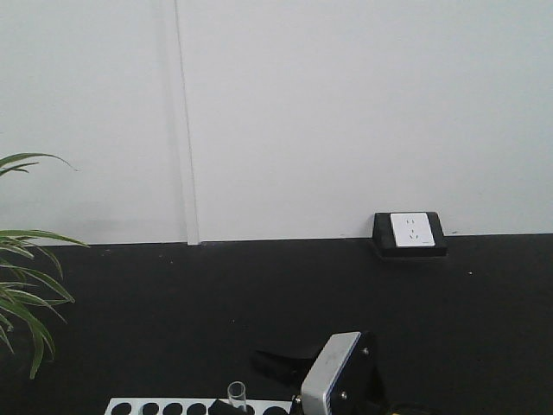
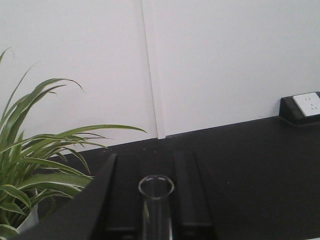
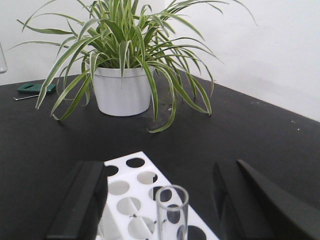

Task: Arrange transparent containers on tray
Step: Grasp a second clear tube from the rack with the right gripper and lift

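A clear test tube (image 2: 156,210) stands upright between the fingers of my left gripper (image 2: 149,155), which is shut on it, with the round rim rising above the fingers. The same test tube (image 3: 171,212) shows in the right wrist view, over the white tray (image 3: 132,185) with its rows of round holes. My right gripper (image 3: 160,165) is open, its fingers wide apart on either side of the tube and not touching it. In the front view the tube (image 1: 236,396) rises at the bottom edge in front of the tray (image 1: 186,401).
A spider plant in a white pot (image 3: 122,90) stands on the black table beyond the tray's far end. A green tool (image 3: 35,87) lies behind it. A wall outlet box (image 1: 411,230) sits at the table's back edge.
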Tool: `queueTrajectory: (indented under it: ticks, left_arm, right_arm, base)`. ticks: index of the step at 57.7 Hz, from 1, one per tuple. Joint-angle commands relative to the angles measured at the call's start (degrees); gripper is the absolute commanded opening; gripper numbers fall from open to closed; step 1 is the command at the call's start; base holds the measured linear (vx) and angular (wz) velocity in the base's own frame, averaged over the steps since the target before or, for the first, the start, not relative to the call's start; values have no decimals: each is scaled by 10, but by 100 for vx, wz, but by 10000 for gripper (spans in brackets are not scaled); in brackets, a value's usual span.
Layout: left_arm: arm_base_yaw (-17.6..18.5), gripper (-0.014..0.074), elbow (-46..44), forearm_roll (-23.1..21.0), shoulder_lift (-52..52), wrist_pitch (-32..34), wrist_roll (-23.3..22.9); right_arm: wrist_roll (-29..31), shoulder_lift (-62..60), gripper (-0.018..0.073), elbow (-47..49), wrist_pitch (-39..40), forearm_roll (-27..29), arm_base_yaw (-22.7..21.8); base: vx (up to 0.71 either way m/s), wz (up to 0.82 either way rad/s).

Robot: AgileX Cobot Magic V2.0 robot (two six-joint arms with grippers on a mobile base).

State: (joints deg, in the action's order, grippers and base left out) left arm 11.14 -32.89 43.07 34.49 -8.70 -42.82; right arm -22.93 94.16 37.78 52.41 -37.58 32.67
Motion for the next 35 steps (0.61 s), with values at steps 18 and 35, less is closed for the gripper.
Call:
queueTrajectory:
  ticks: [18, 35]
  left_arm:
    - [3, -4, -14, -1, 0, 31, -5]
    - [3, -4, -14, -1, 0, 31, -5]
  right_arm:
    - [40, 39, 490, 17, 97, 15, 0]
    - [55, 58, 260, 17, 121, 44, 0]
  base:
    - [0, 0]
    - [0, 0]
